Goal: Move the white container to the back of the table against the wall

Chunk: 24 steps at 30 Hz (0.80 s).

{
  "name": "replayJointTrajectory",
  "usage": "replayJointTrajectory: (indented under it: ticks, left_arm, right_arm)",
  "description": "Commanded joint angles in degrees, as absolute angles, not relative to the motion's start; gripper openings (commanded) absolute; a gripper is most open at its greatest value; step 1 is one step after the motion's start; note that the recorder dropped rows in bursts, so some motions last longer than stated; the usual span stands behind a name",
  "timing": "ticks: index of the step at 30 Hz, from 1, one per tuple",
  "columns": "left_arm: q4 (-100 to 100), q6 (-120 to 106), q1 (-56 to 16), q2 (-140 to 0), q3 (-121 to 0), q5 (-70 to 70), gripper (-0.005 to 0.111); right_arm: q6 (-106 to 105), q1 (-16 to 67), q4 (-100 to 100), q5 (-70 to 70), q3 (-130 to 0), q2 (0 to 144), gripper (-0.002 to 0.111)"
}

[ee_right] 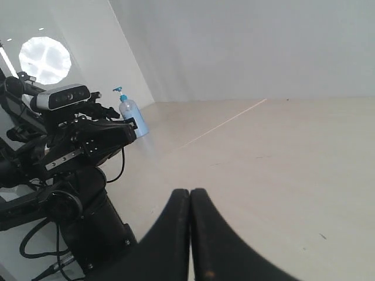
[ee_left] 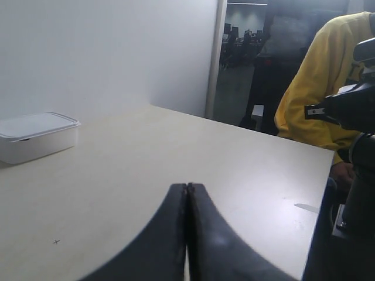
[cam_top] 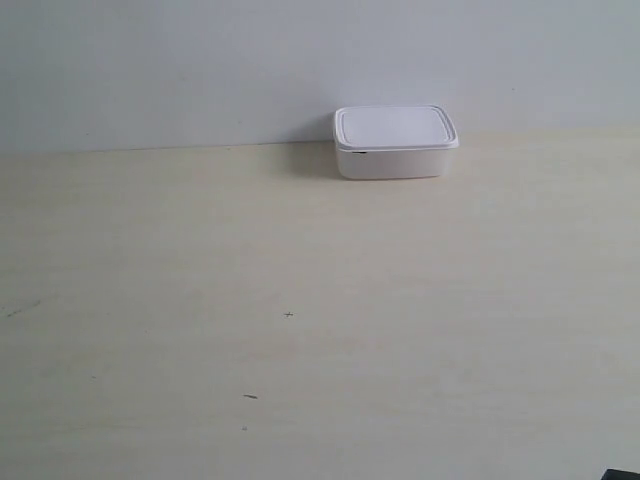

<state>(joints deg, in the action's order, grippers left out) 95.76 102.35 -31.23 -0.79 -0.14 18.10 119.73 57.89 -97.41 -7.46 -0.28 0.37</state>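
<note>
The white container (cam_top: 394,142) stands lidded at the far edge of the cream table (cam_top: 300,300), touching or nearly touching the pale wall (cam_top: 200,70). The left wrist view also catches the white container (ee_left: 36,136) beside the wall (ee_left: 105,52), far from my left gripper (ee_left: 187,187), which is shut with nothing between its black fingers. My right gripper (ee_right: 190,192) is shut too, empty, hovering over bare table (ee_right: 281,164). Only the black tip of one gripper appears in the exterior view.
A person in a yellow top (ee_left: 319,88) stands past the table's end, by the other arm (ee_left: 351,111). A blue-capped pump bottle (ee_right: 133,117) stands on the table near a black arm with a camera (ee_right: 64,96). Small dark specks (cam_top: 288,315) mark the tabletop.
</note>
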Motion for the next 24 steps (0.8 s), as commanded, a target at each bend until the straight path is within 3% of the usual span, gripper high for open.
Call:
replayJointTrajectory:
  ticks: [1, 12, 24]
  left_arm:
    - [95.83, 102.04, -31.50, 0.00, 0.00, 18.34, 0.000]
    - [95.83, 102.04, -20.10, 0.00, 0.00, 18.62, 0.000]
    - [95.83, 102.04, 2.63, 0.00, 0.00, 18.89, 0.000]
  right_arm:
    - [119.96, 58.02, -97.50, -7.72, 0.00, 0.00, 0.000]
    - [119.96, 42.04, -97.39, -8.98, 0.00, 0.00, 0.000]
    - [119.96, 10.92, -97.53, -8.98, 0.00, 0.00, 0.000]
